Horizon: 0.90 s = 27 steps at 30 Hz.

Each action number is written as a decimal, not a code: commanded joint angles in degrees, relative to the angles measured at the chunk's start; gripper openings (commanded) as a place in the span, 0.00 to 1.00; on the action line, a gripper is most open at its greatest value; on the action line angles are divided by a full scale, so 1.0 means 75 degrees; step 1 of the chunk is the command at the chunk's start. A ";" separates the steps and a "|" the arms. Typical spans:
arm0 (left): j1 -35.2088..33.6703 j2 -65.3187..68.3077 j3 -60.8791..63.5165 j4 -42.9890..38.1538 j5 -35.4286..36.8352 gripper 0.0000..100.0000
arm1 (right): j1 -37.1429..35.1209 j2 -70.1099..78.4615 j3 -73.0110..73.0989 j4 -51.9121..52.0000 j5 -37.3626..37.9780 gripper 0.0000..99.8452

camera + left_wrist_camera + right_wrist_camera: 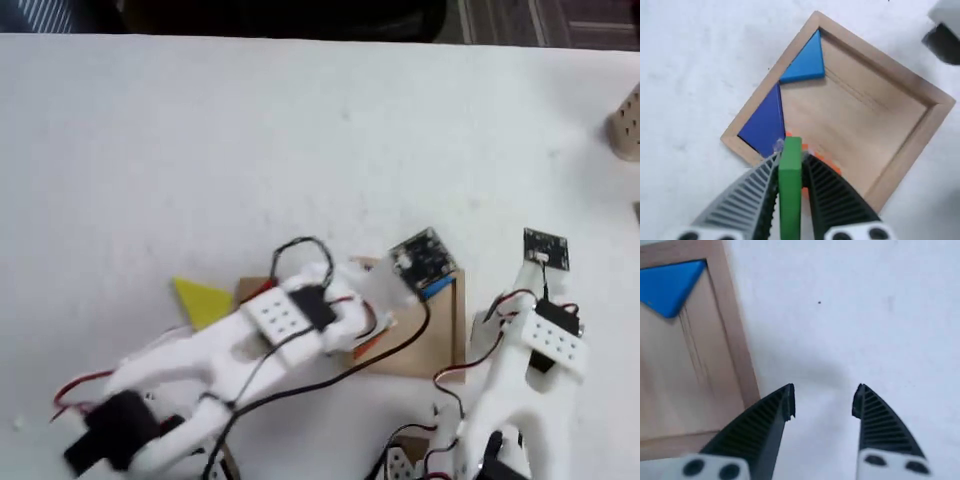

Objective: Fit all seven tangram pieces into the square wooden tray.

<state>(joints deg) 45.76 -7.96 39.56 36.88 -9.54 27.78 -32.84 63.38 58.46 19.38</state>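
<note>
Your left claw (790,157) pinches a green piece (790,200) over the square wooden tray (885,64), where a light blue triangle (805,60) and a dark blue piece (765,122) lie along one wall. The orange patch (835,169) beneath the claw is perhaps another piece. Your right claw (822,400) hangs spread over the table (865,300) just beside the tray.

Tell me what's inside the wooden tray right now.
A light blue triangle in one corner, a dark blue piece beside it along the same wall. An orange piece is mostly covered by the left tool holding a green piece.
</note>
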 commanded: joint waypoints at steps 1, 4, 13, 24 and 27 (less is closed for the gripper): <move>0.0147 0.1143 -0.1395 0.0141 -0.0023 0.03 | -0.0217 0.0393 -0.0293 -0.0100 0.0129 0.19; 0.0100 0.1905 -0.2110 0.0399 -0.0023 0.12 | -0.0229 0.0522 -0.0340 -0.0100 0.0129 0.19; -0.0252 0.2878 -0.2977 0.0481 0.0492 0.23 | -0.0240 0.0580 -0.0340 -0.0264 0.0305 0.19; -0.1635 0.0393 -0.2766 0.2075 0.0856 0.23 | -0.0486 0.0592 -0.0293 -0.0264 0.0527 0.19; -0.2010 -0.0604 -0.1981 0.1934 0.1172 0.23 | -0.0486 0.0592 -0.0293 -0.0264 0.0539 0.19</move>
<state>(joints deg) 33.63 -3.56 22.15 51.38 -2.95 24.97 -28.53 63.38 57.14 22.73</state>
